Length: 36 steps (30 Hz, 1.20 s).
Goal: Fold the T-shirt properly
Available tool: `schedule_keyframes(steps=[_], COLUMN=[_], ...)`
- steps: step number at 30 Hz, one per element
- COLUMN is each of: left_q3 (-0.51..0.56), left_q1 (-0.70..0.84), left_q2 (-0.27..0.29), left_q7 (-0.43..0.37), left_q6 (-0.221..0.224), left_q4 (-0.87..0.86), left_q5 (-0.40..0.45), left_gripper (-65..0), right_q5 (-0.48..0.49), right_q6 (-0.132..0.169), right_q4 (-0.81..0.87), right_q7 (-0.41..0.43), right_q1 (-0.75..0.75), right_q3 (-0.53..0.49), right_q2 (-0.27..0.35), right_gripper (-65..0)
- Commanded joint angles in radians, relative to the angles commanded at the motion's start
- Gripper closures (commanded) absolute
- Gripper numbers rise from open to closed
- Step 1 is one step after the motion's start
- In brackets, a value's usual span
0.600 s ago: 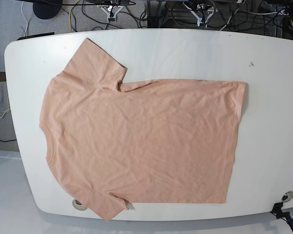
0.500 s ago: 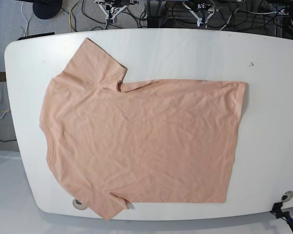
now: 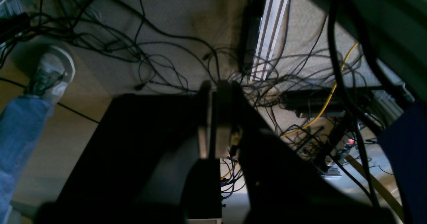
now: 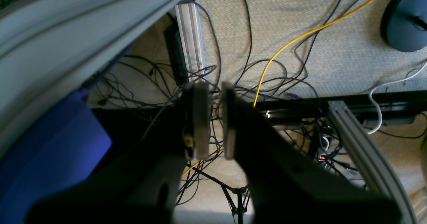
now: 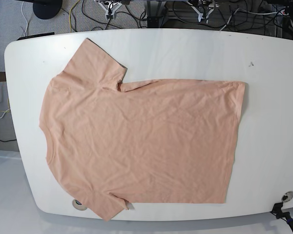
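Peach cotton T-shirt (image 5: 141, 141) lay flat on white bench (image 5: 195, 53) | left tool (image 3: 213, 117) pressed together | right tool (image 4: 213, 120) slightly apart, both at 12 o'clock

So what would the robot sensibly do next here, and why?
Probably bring both arms forward over the table and down toward the T-shirt. It lies spread flat and unfolded, while the left gripper and right gripper sit behind the far edge, their cameras seeing only floor cables.
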Motion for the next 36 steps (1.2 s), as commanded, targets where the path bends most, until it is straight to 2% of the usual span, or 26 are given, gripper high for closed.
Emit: schedule_keyframes(steps=[2,8,9,32,34,36], left_q3=[0.003,0.015,0.006,0.006,0.006,0.004], left_q1=[0.037,0.173,0.119,0.139,0.152,0.159], left_q2=[-0.015,-0.075,-0.039,-0.039,-0.039,-0.039], left_q7=[0.027,0.073,0.051,0.046,0.044,0.003], left_q6=[-0.006,-0.089,-0.073,-0.073,-0.075,-0.075], left_q4=[0.062,0.290,0.211,0.215,0.217,0.217], left_q5=[-0.032,-0.086,-0.070,-0.070,-0.072,-0.070], left_gripper=[-2.2,-2.2,-2.4,-2.6,-2.6,-2.6], right_q5=[-0.002,0.000,-0.013,-0.014,-0.014,-0.014], right_q6=[0.002,0.018,0.000,0.000,0.000,0.000], right_q4=[-0.002,0.006,0.003,0.011,0.057,0.120], right_q7=[-0.002,-0.003,-0.002,0.006,0.006,0.001], right_q1=[-0.004,-0.018,-0.009,-0.040,-0.060,-0.101], right_q3=[0.000,0.000,0.000,0.000,0.000,0.000], right_q2=[0.002,0.010,0.007,0.023,0.023,0.023], right_gripper=[-5.9,-5.8,-6.9,-6.8,-6.8,-6.8])
